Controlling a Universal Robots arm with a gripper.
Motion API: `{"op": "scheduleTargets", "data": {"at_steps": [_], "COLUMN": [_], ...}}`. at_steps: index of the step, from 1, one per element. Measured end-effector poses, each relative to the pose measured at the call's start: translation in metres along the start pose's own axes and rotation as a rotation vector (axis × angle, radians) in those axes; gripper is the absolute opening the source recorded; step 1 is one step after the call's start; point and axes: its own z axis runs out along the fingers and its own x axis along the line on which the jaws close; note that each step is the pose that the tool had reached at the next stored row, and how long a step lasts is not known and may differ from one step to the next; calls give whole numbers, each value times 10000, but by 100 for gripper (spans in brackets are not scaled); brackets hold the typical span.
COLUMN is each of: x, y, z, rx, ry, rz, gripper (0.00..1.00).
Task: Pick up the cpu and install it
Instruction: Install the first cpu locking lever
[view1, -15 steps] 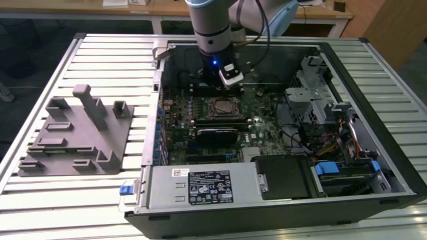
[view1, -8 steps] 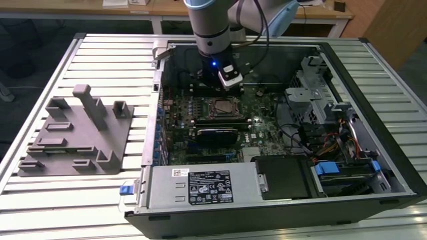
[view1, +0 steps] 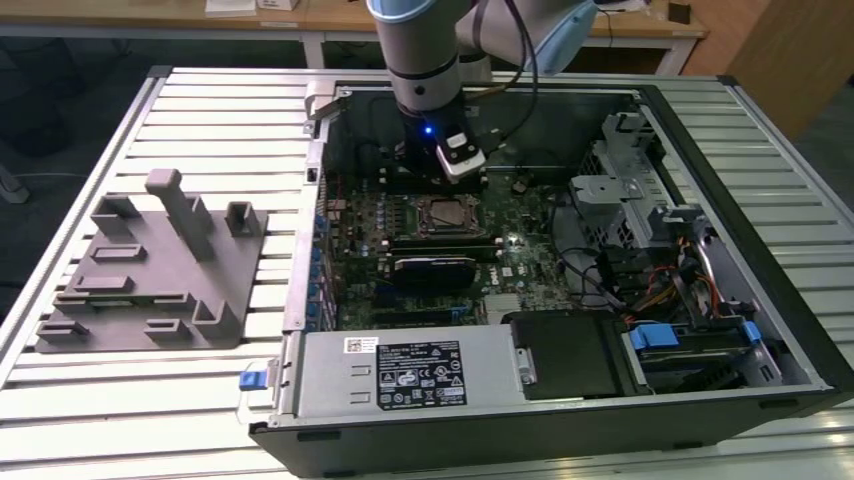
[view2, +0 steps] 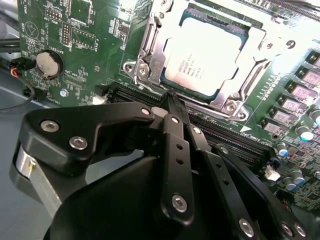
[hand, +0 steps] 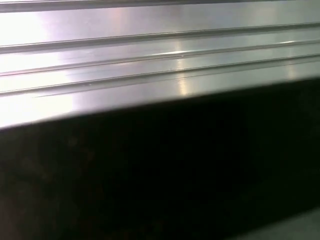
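second wrist view: cpu (view2: 210, 52) seated in motherboard (view2: 90, 30) socket, near the board's centre. gripper (view2: 172, 102) fingers closed, empty, just beside it. thin, light, rigid, fragile; grip by opposite edges.

One cpu (view2: 202, 52); one computer case (view1: 747, 250); one grey plastic block (view1: 147, 265); one hand (view2: 172, 100)

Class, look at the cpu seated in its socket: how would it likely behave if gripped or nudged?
The cpu is a thin flat plate, so probably stiff and light. Its smooth metal top looks slippery. Lying flat in the socket frame, it seems unlikely to roll or tip.
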Motion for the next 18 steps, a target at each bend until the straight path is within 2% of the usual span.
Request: {"op": "scheduleTargets", "data": {"at_steps": [3,8,13,18], "x": [1,1,-1,-15], "y": [-3,-2,-1,7], "z": [5,7,3,-66], "rx": [-32,-192,-205,-196], "ry": [10,40,38,37], "rz": [6,23,23,21], "gripper": [11,11,11,11]}}
